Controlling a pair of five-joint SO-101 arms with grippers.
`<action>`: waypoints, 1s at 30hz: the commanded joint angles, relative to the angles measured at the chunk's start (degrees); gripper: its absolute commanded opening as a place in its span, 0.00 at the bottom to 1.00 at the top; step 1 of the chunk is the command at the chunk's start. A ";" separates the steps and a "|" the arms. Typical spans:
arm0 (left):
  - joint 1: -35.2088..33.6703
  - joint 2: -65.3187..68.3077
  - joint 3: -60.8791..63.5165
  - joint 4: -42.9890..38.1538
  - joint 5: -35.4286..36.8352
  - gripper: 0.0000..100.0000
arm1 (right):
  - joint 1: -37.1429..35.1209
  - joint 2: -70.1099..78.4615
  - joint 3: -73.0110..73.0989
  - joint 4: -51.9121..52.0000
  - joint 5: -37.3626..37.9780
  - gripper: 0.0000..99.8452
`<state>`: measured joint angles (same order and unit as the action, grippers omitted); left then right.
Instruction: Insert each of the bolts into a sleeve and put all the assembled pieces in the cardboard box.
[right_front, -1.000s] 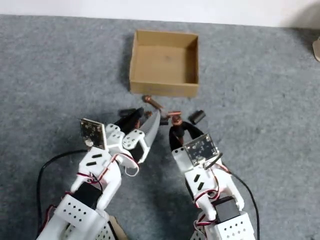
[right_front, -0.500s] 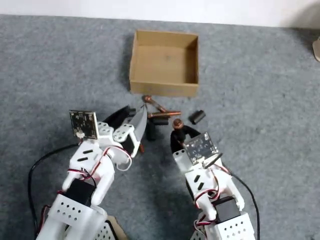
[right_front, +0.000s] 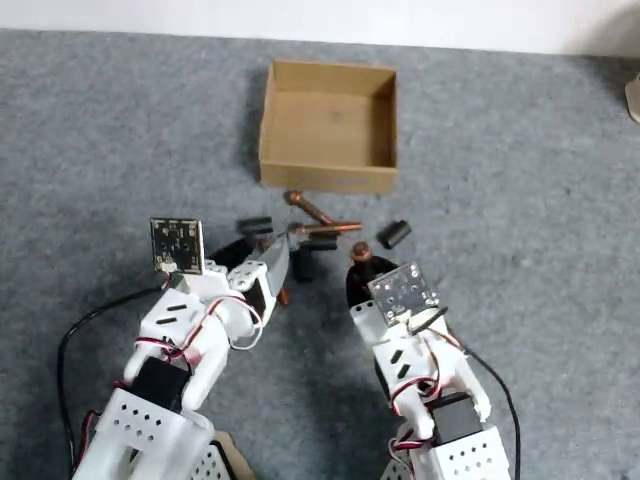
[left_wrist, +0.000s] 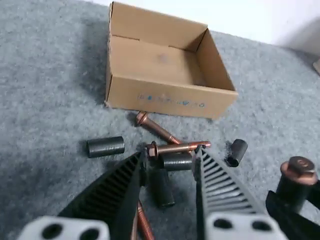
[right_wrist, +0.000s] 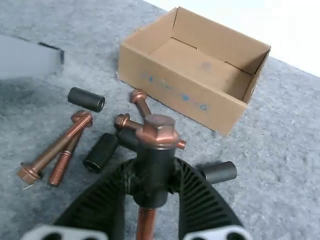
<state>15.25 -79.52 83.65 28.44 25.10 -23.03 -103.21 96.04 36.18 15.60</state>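
Note:
The open cardboard box (right_front: 328, 125) (left_wrist: 165, 67) (right_wrist: 192, 70) stands at the far middle with nothing inside. My right gripper (right_front: 358, 272) (right_wrist: 154, 170) is shut on a black sleeve with a copper bolt (right_wrist: 156, 150) standing upright in it, also seen from the left wrist as an assembled piece (left_wrist: 295, 180). My left gripper (right_front: 268, 245) (left_wrist: 170, 155) is open over two loose sleeves (left_wrist: 176, 161). Loose bolts (right_front: 325, 229) (left_wrist: 175, 147) (right_wrist: 55, 145) and further sleeves (right_front: 394, 233) (left_wrist: 105, 146) (right_wrist: 86, 99) lie on the carpet in front of the box.
Grey carpet (right_front: 520, 200) covers the table on all sides. The parts are bunched between the box's near wall and the two grippers, which stand close together. Two more bolts lie by my left gripper's finger.
My left gripper has drawn away from the right one, toward the near left, and hangs over the loose sleeves. The right gripper moved back slightly, still holding the bolt and sleeve.

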 joint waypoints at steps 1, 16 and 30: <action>-0.66 -0.22 -1.19 0.18 0.62 0.13 | 0.75 -1.01 5.58 1.19 -0.62 0.00; -1.71 -0.22 -0.84 0.26 0.62 0.02 | 0.75 -0.92 -0.92 8.48 -2.64 0.00; -2.51 -0.13 -0.22 0.35 0.62 0.01 | 1.54 17.71 -11.30 6.99 -5.01 0.00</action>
<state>13.32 -79.52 83.65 28.44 25.10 -22.68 -93.10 92.18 46.37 11.65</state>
